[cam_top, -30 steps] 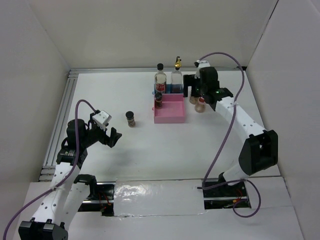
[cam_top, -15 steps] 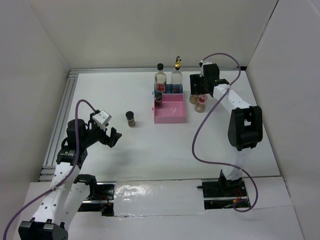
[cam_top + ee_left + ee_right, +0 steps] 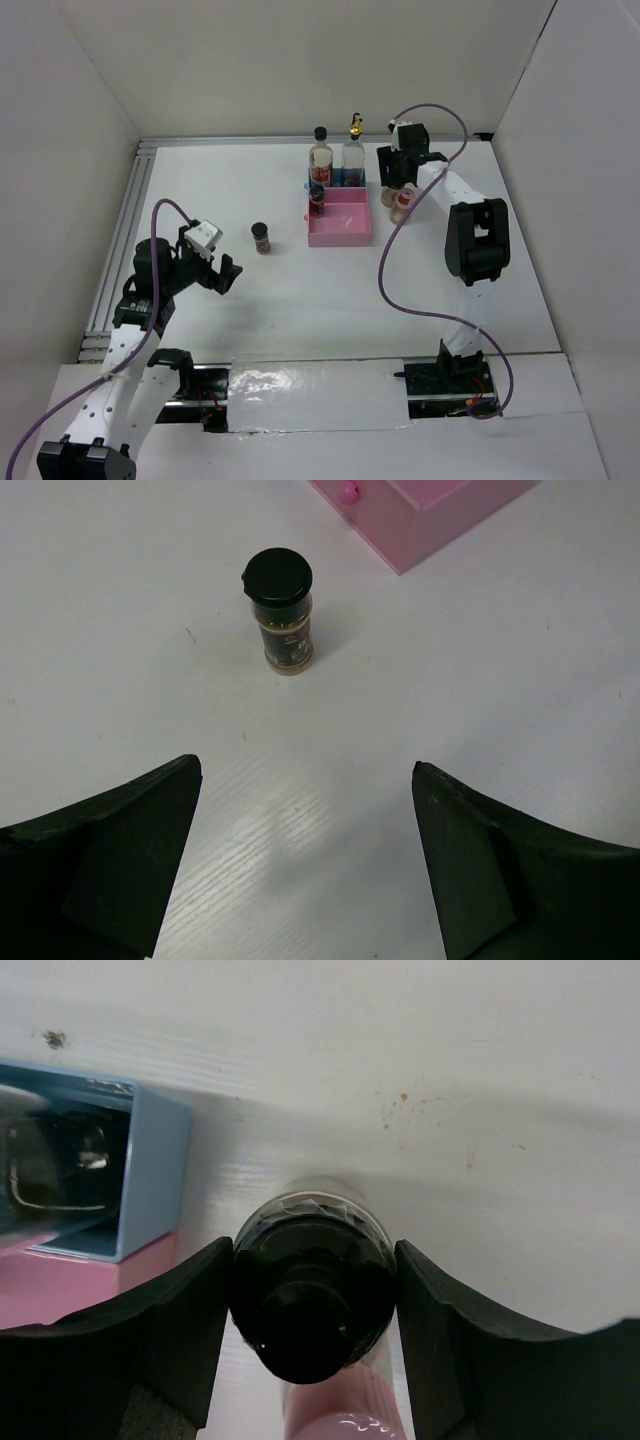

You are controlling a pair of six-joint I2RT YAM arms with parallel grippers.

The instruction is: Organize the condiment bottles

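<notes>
- The right-hand black-capped jar (image 3: 308, 1310) stands upright on the desk (image 3: 280, 300), just right of the pink tray (image 3: 345, 237). The pale-lidded jar (image 3: 402, 203) is just beside it on the side away from the tray.
- Its long axis is vertical, so only the cap and the glass shoulder are seen from the right wrist view.
- The jar lies straight below the right tool (image 3: 312, 1260) and between its fingers. These are drawn in against both sides of the glass with no gap seen, so the tool is judged to be closed on the jar at a middling width.
- The pink tray lies to the jar's left in the top view. The blue tray (image 3: 150, 1175), behind it, holds the red-labelled bottle (image 3: 320, 160) and the gold-spouted bottle (image 3: 353, 155).
- One short dark jar (image 3: 317, 200) is already set in the pink tray's far left corner.
- The coming move is judged to be a brief hold and then an opening of the right tool, with the jar left standing right of the pink tray. The pale-lidded jar could be knocked as the tool opens.
- The left tool (image 3: 305, 770) is well apart at the near left, spread wide and empty.
- It is aimed at the lone spice jar (image 3: 281, 610), which stands upright between it and the pink tray. That jar is nearer the left arm.
</notes>
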